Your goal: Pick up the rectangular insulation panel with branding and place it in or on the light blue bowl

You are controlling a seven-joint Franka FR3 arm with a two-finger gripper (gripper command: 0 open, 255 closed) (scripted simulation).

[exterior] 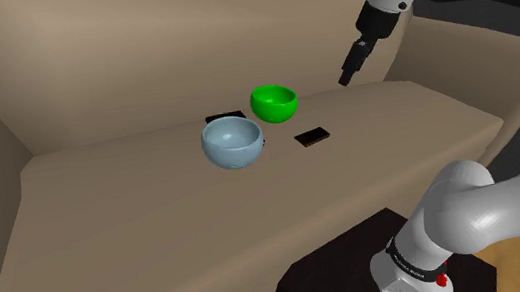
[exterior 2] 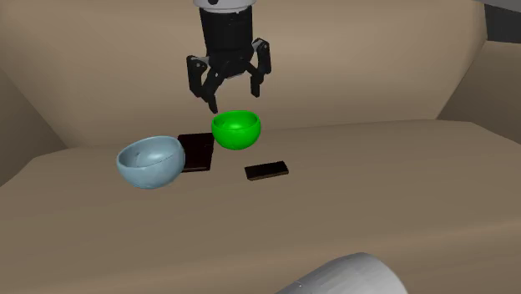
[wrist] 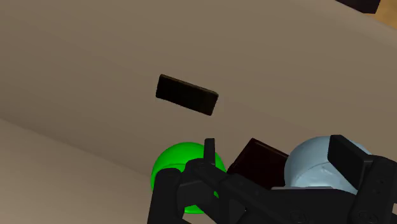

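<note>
A dark brown rectangular panel (exterior 2: 197, 152) lies flat on the beige surface, between the light blue bowl (exterior 2: 151, 161) and a green bowl (exterior 2: 235, 129). In the shoulder view only a sliver of the panel (exterior: 224, 115) shows behind the blue bowl (exterior: 232, 141). A smaller black slab (exterior 2: 266, 171) lies apart, in front of the green bowl. My gripper (exterior 2: 232, 90) hangs open in the air above and just behind the green bowl, holding nothing. The wrist view looks past the gripper (wrist: 273, 153) at the panel (wrist: 257, 162), the slab (wrist: 186, 95) and both bowls.
The green bowl (exterior: 273, 102) stands close to the panel. The beige surface (exterior: 137, 234) is boxed in by beige walls at the back and the shoulder view's left, with a front edge toward the dark stand (exterior: 333, 273).
</note>
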